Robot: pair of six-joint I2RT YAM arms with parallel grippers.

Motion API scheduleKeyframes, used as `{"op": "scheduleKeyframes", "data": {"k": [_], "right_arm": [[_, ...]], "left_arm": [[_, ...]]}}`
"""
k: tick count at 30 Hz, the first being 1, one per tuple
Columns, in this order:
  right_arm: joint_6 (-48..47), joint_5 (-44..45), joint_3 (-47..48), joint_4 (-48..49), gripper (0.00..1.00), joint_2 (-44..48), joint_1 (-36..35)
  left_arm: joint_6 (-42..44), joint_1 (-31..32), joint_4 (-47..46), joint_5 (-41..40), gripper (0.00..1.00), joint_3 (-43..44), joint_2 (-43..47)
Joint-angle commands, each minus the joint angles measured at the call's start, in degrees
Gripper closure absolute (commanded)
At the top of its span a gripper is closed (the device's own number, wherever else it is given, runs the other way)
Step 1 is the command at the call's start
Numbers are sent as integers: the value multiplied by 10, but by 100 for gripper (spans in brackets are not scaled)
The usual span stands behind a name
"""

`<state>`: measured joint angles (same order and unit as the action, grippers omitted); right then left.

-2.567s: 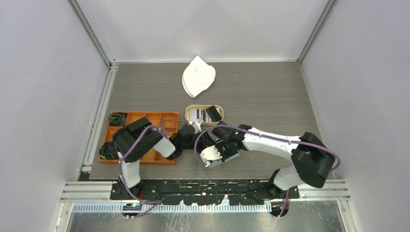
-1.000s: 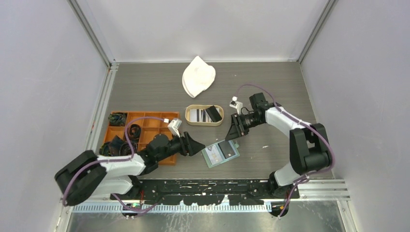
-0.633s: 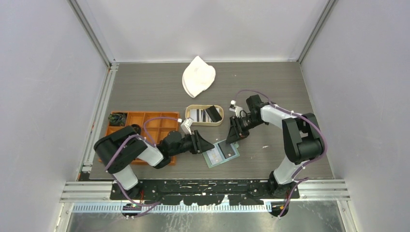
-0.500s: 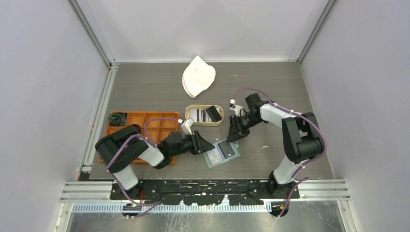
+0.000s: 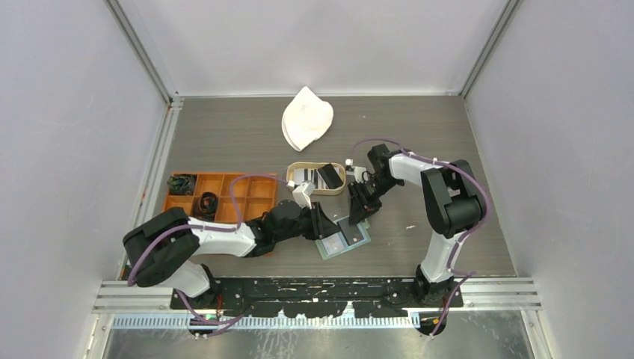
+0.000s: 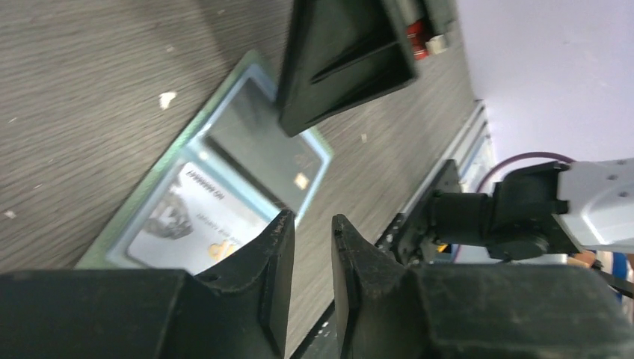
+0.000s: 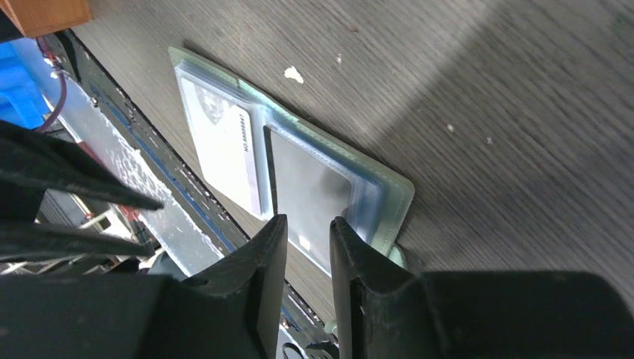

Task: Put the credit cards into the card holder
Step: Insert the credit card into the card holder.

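The card holder (image 5: 342, 238) lies open, long axis near-left to far-right, both arms' jaws narrowly parted, empty.

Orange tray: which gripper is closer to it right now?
Left. The left gripper is just right of the orange tray, at the card holder's left edge; the right gripper is farther right, over its far edge.

- The open sage-green bifold card holder (image 5: 345, 241) lies flat, crowded by the left pincer (image 5: 321, 224) at its left edge and the right pincer (image 5: 358, 213) at its far edge.
- Its near and right sides open onto bare grey wood-grain counter (image 5: 422, 239).
- The oval tan wooden tray (image 5: 333, 191) stands just behind both pincers.
- The orange compartmented tray (image 5: 223, 176) blocks the left.
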<state>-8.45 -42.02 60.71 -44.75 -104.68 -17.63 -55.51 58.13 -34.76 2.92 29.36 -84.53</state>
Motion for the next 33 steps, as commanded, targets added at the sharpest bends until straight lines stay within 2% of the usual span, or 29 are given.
{"op": "scheduleKeyframes", "data": {"k": [1,10,33], "right_arm": [[-15,16,21,-25,67,0,-2],[-22,27,35,-39,65,-24,-2],[-44,-44,62,-87,68,-50,15]], "left_arm": [[5,6,23,-14,75,19,-29],[-3,15,22,-18,76,38,-68],[-11,16,-2,-5,77,44,-102]]}}
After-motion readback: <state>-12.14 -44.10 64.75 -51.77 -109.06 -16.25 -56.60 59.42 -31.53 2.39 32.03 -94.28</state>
